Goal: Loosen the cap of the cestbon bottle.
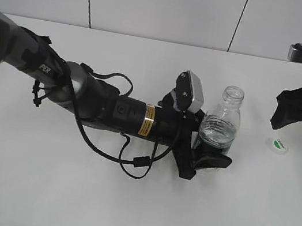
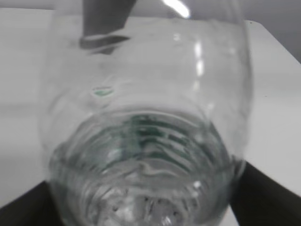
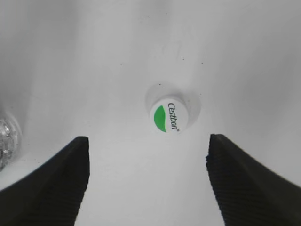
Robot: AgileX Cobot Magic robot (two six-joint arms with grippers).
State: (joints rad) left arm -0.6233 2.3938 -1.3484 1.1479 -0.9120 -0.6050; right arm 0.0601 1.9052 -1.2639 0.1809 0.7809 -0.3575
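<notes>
White tabletop against a pale panelled wall. The small clear plastic cestbon bottle stands upright and uncapped, clamped low between the left gripper jaws. The round white-and-green screw cap lies on the table, below the right gripper, whose jaws stand wide apart and empty.

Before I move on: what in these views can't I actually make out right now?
- Exterior view: bottle base and label, hidden behind the left gripper.
- Left wrist view: too close and blurred; label print unreadable, neck cut off by the top edge.
- Exterior view: cap lettering too small; right gripper partly cut off by the frame's right edge.
</notes>
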